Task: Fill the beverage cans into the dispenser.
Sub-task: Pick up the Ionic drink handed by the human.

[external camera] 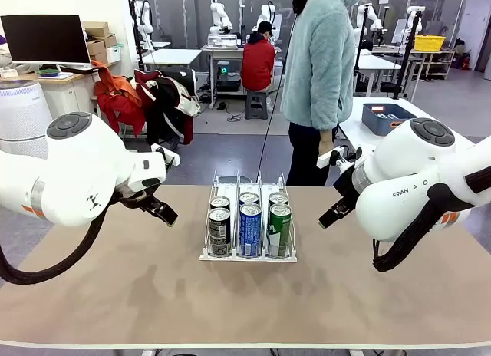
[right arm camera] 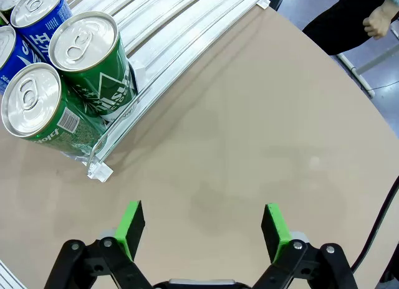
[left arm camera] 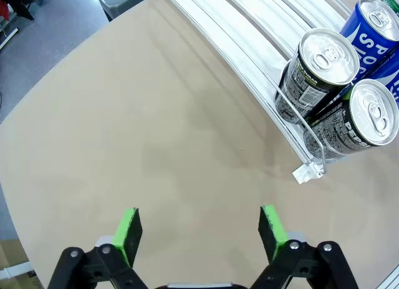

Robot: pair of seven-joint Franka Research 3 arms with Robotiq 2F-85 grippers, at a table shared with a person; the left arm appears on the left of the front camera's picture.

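Dispenser (external camera: 247, 257) holds six cans (external camera: 250, 229); loading looks finished. Left gripper (left arm camera: 198, 230), right gripper (right arm camera: 202, 223) gape empty. You wait for more.

Blue can (left arm camera: 373, 27) partly off-frame.

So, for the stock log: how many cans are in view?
6, in the dispenser: left lane, front dark can and rear dark can; middle, front blue can and rear blue can; right, front green can and rear green can. None seem hidden.
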